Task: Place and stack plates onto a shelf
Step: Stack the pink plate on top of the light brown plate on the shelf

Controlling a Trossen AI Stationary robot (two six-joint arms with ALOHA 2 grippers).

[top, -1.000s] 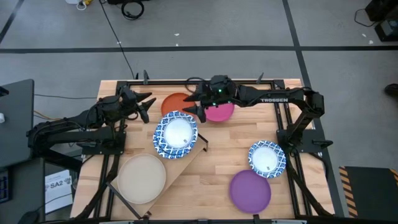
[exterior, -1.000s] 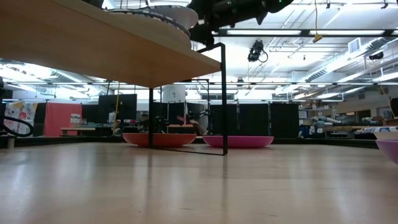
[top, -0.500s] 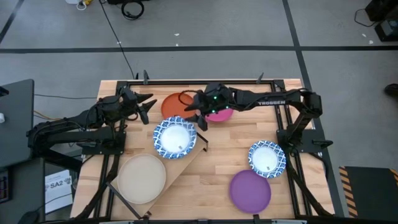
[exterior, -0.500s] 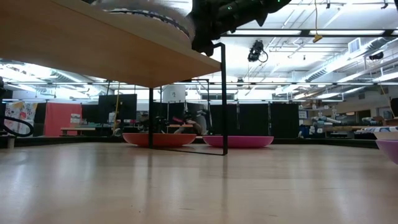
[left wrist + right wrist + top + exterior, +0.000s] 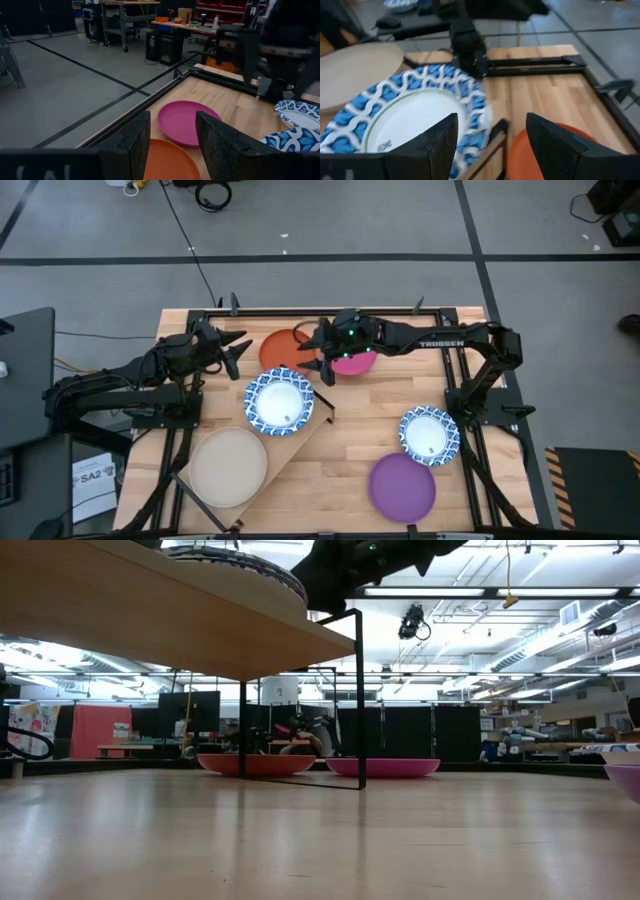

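A blue-and-white plate (image 5: 280, 402) lies flat on the shelf (image 5: 301, 442), at the board's far right end; it also shows in the right wrist view (image 5: 415, 116) and the low view (image 5: 235, 558). A beige plate (image 5: 228, 465) sits on the shelf's near left end. My right gripper (image 5: 319, 365) (image 5: 492, 145) is open and hovers just past the blue-and-white plate's far right rim, touching nothing. My left gripper (image 5: 236, 346) (image 5: 172, 150) waits open to the left of the orange plate (image 5: 165, 162).
On the table top lie the orange plate (image 5: 278, 346), a magenta plate (image 5: 355, 362) partly under my right arm, another blue-and-white plate (image 5: 430, 433) and a purple plate (image 5: 403, 485). The shelf's black legs (image 5: 360, 700) stand in front of the orange and magenta plates.
The blue-and-white plate has come down from a tilted, raised position and now lies flat on the shelf. My right gripper has barely moved.
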